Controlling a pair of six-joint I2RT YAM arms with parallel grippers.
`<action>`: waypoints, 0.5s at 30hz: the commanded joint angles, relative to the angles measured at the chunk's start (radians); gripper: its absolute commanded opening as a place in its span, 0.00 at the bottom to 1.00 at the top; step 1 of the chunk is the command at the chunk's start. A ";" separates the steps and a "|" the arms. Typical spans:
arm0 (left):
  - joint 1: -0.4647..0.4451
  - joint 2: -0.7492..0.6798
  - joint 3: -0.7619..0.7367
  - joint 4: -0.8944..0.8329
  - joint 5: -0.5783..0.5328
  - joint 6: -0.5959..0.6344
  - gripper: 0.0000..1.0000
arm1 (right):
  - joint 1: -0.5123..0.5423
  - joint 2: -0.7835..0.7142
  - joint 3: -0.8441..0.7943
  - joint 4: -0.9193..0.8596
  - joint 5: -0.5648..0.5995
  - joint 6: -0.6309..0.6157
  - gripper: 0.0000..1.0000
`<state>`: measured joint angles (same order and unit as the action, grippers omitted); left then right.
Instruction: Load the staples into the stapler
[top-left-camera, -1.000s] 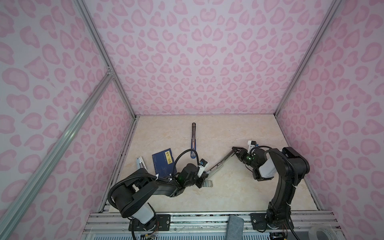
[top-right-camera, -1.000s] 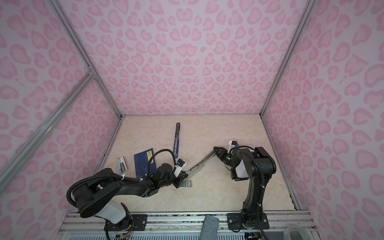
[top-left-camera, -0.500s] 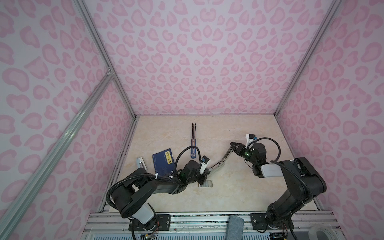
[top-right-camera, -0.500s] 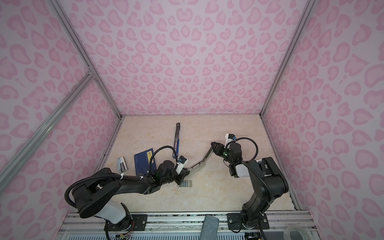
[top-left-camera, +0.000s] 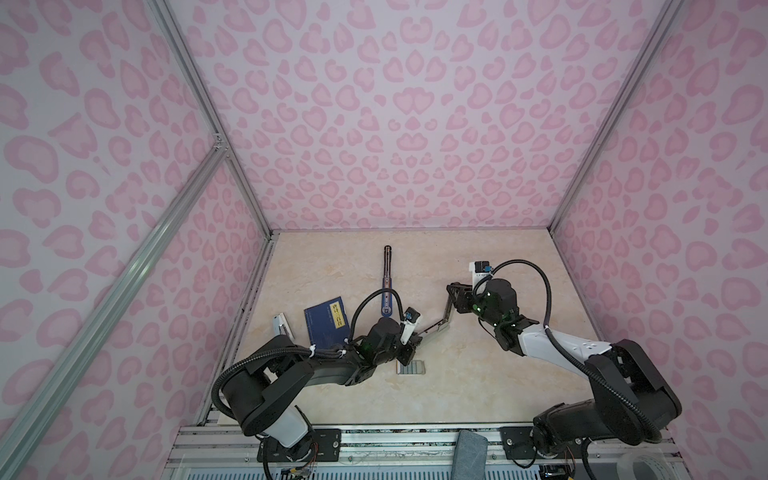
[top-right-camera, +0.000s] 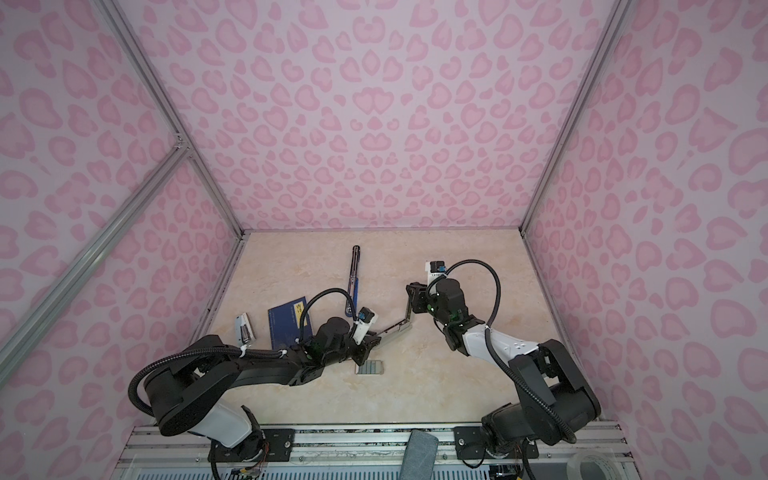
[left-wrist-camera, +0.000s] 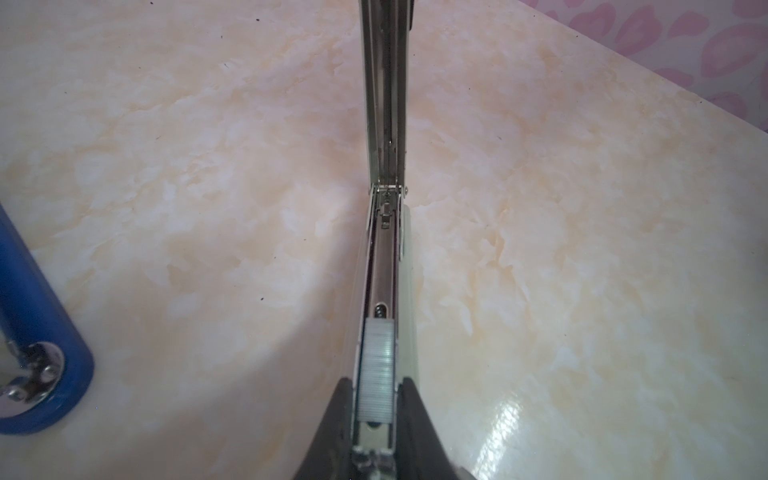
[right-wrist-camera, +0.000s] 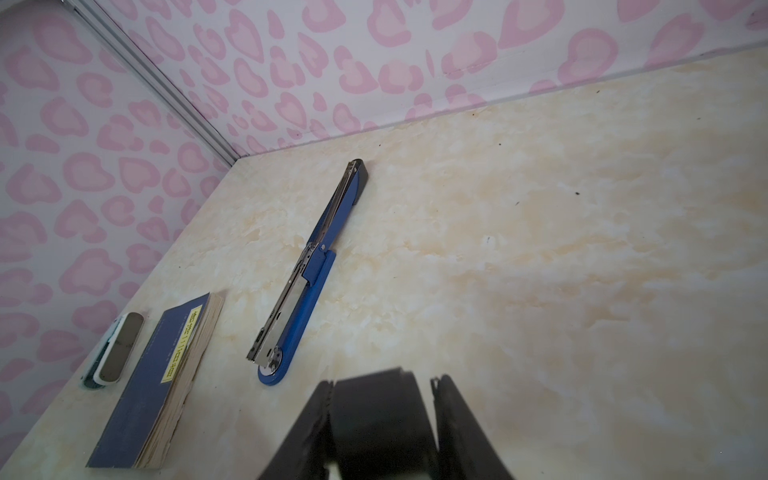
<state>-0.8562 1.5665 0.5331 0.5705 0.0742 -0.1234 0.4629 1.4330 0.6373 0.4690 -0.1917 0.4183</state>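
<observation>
A silver stapler (top-left-camera: 432, 329) (top-right-camera: 395, 329) lies open near the table's middle. My left gripper (top-left-camera: 413, 341) (left-wrist-camera: 376, 390) is shut on its front end. The left wrist view shows a grey strip of staples (left-wrist-camera: 377, 365) lying in its channel between my fingers. Its lid (top-left-camera: 449, 307) (top-right-camera: 409, 308) rises steeply from the rear hinge. The lid's dark end sits between the fingers of my right gripper (top-left-camera: 454, 292) (right-wrist-camera: 382, 380), which is open, with a slim gap on one side. More staples sit in a small pale tray (top-left-camera: 411, 367) (top-right-camera: 369, 367) just in front of my left gripper.
A long blue stapler (top-left-camera: 387, 282) (right-wrist-camera: 307, 274) lies opened out flat behind my left arm. A dark blue booklet (top-left-camera: 326, 322) (right-wrist-camera: 162, 382) and a small white and grey object (top-left-camera: 281, 325) (right-wrist-camera: 114, 353) lie by the left wall.
My right gripper has moved back and up with the lid's end, so the lid now stands steeply instead of lying in line with the base. Its jaws have widened slightly. The left gripper has moved slightly.
</observation>
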 joint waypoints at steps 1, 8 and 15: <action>0.001 0.003 0.021 0.062 -0.007 0.018 0.10 | 0.042 -0.006 0.014 -0.133 0.036 -0.032 0.39; 0.002 0.006 0.031 0.056 -0.003 0.018 0.10 | 0.112 -0.024 0.049 -0.195 0.107 -0.089 0.39; 0.001 0.005 0.038 0.049 0.001 0.019 0.10 | 0.147 -0.028 0.062 -0.219 0.145 -0.102 0.41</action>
<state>-0.8543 1.5703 0.5575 0.5705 0.0711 -0.1200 0.5976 1.4048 0.7006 0.3077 -0.0345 0.2909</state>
